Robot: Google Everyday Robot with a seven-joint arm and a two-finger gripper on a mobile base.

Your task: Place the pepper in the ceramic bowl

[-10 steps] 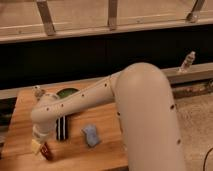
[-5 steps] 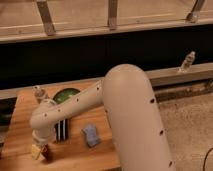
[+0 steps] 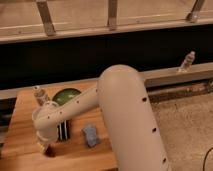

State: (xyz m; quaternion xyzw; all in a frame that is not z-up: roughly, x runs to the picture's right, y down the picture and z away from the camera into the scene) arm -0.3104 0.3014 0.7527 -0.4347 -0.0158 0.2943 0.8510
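Observation:
The ceramic bowl (image 3: 65,94) is green and glossy and sits at the back of the wooden table, partly covered by my white arm. My gripper (image 3: 45,146) hangs low over the table's front left part, well in front of the bowl. A small dark red bit, the pepper (image 3: 50,152), shows right at the gripper's tip on the wood. The arm hides how the gripper meets it.
A black striped block (image 3: 63,131) lies just right of the gripper. A blue-grey object (image 3: 91,135) lies further right. A pale bottle (image 3: 40,93) stands left of the bowl. The wooden table (image 3: 22,125) ends close to the gripper at the front. A bottle (image 3: 186,61) stands on the far ledge.
The arm has swung down, bringing the gripper lower onto the spot where the pepper lies. The bowl, block and blue-grey object have stayed put.

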